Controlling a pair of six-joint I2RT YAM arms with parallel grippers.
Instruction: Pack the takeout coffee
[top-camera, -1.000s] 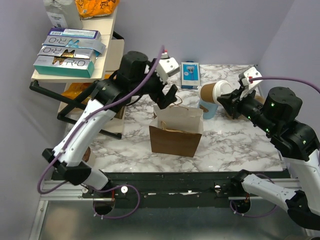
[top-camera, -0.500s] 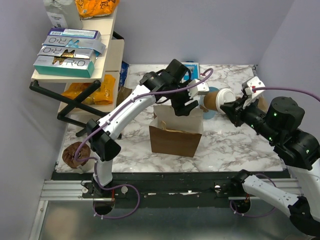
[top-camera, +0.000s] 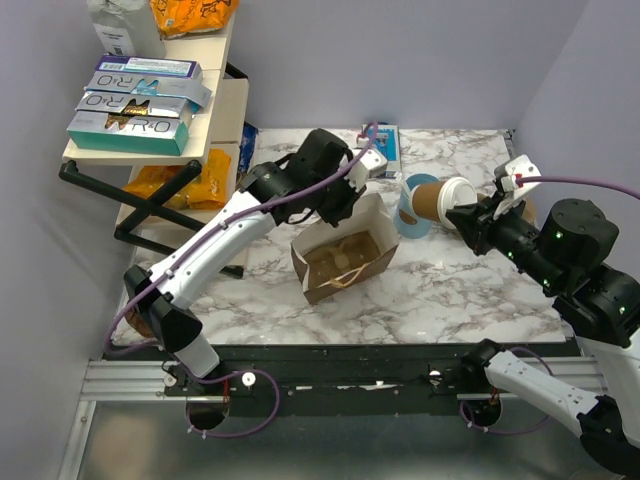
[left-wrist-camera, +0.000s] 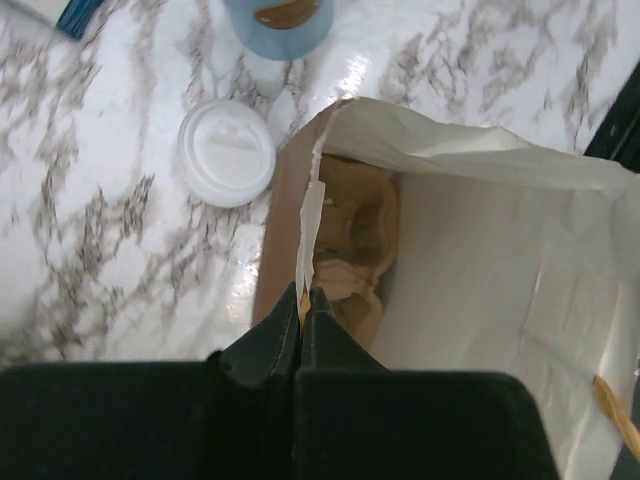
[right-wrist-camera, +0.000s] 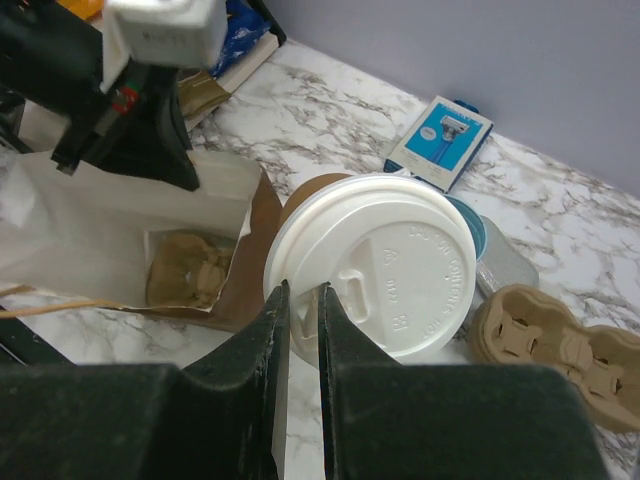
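Holding takeout coffee near the bag.
Right fingers pinch its lidded rim, left fingers clamp the bag edge; light, crushable, lid may pop.

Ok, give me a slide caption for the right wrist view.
Right gripper holds the lidded coffee by its rim, beside the open bag with a carrier inside.

The table has a smooth, glossy marble-patterned top. The bag is matt, creased paper, brown outside and white inside; the cup is matt tan paper under a smooth white plastic lid. The carrier is rough, dull moulded pulp, and the mug looks smooth and faintly shiny.
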